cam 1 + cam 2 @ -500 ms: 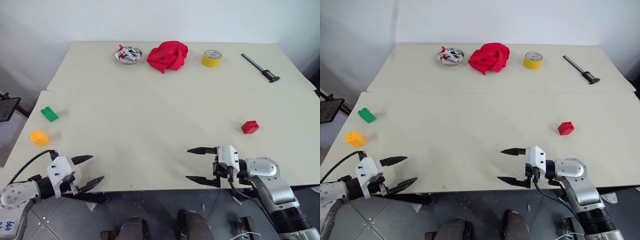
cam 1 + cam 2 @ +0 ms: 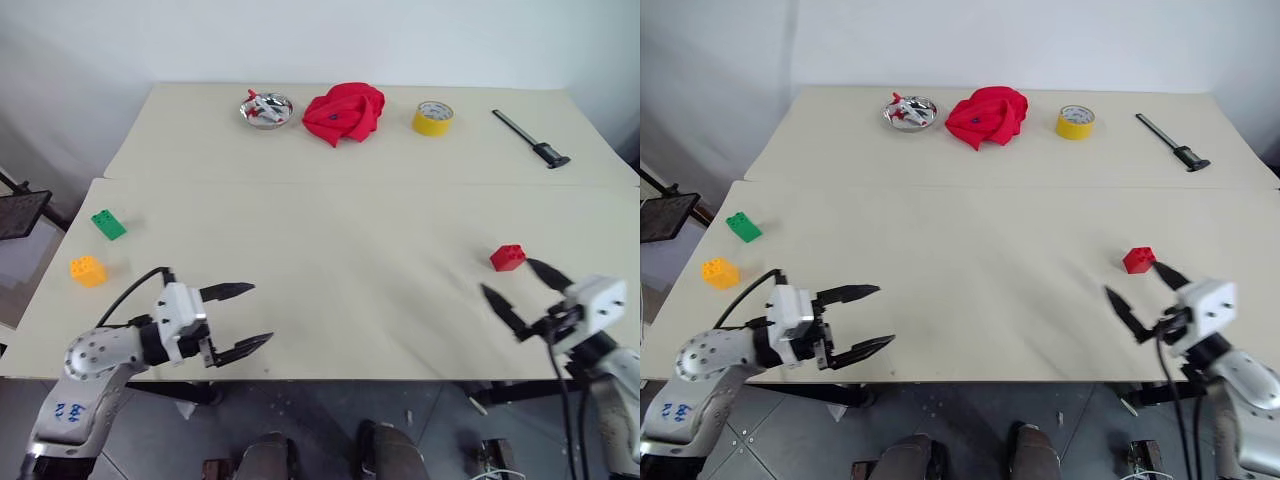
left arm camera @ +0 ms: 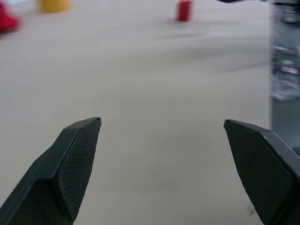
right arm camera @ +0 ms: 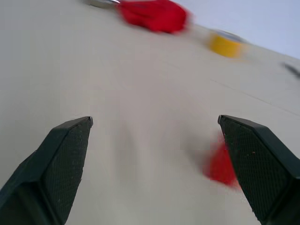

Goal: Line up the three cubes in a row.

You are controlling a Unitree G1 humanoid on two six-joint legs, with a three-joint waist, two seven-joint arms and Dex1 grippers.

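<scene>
The red cube (image 2: 507, 257) sits at the right of the near table, with my right gripper (image 2: 505, 274) open just in front of it, fingertips spread to either side and not touching it. In the right wrist view the red cube (image 4: 220, 168) lies close to one finger. The green cube (image 2: 108, 224) and the orange-yellow cube (image 2: 88, 270) lie far left, apart from each other. My left gripper (image 2: 260, 313) is open and empty over the front edge, well to the right of those two. The left wrist view looks across the table at the red cube (image 3: 184, 10).
Along the far table stand a metal bowl (image 2: 268, 109), a bunched red cloth (image 2: 345, 112), a yellow tape roll (image 2: 433, 118) and a black tool (image 2: 530, 138). A seam (image 2: 350, 182) joins the two tables. A dark object (image 2: 20, 215) stands off the left edge.
My right gripper has swung from the middle of the front edge out to the right, up to the red cube. My left gripper has moved right along the front edge. The cubes have stayed put.
</scene>
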